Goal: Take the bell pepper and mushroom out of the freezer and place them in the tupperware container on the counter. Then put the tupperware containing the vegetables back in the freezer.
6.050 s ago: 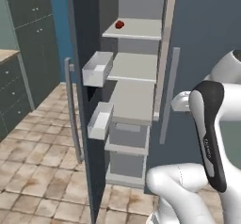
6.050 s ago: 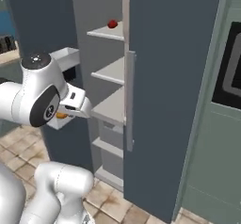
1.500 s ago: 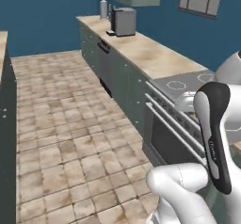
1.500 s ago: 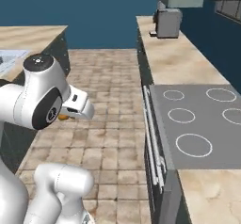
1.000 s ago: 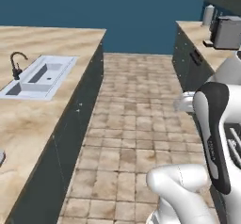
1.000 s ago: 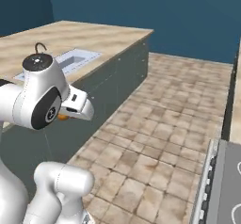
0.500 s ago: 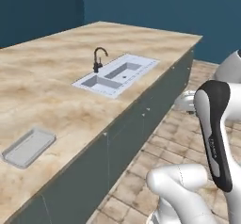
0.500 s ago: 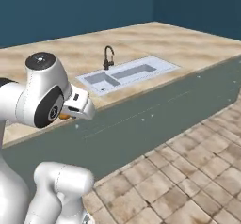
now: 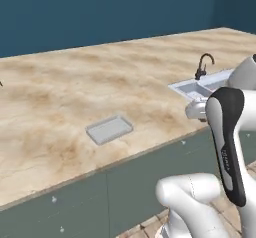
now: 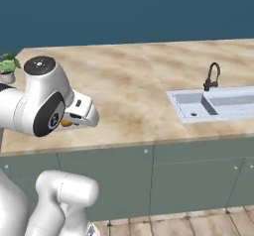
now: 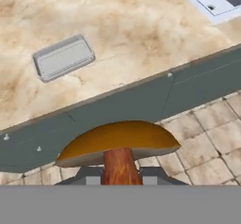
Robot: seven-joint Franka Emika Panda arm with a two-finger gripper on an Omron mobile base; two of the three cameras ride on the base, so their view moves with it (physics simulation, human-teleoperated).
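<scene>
My gripper (image 11: 117, 175) is shut on the mushroom (image 11: 118, 143), an orange-brown cap on a reddish stem that fills the lower middle of the hand view. An orange sliver of the mushroom (image 10: 66, 123) peeks out under the hand in the right base view. The tupperware container (image 9: 109, 129) lies flat and empty on the marbled counter (image 9: 60, 97), near its front edge; the hand view has the container (image 11: 64, 57) at upper left, well beyond the mushroom. The hand hovers in front of the counter's edge, above the floor. Bell pepper and freezer are out of view.
A white sink (image 10: 213, 104) with a dark tap (image 10: 212, 75) is set into the counter to the right of the tray. Grey-green drawers (image 10: 149, 180) with small knobs run below the slab. A potted plant (image 10: 7, 67) stands at the far left. Tiled floor (image 11: 207, 138) lies under the hand.
The whole scene has swung as the base drove and turned: freezer, then stove side, now the sink counter sits closer and squarer. The gripper keeps the mushroom throughout.
</scene>
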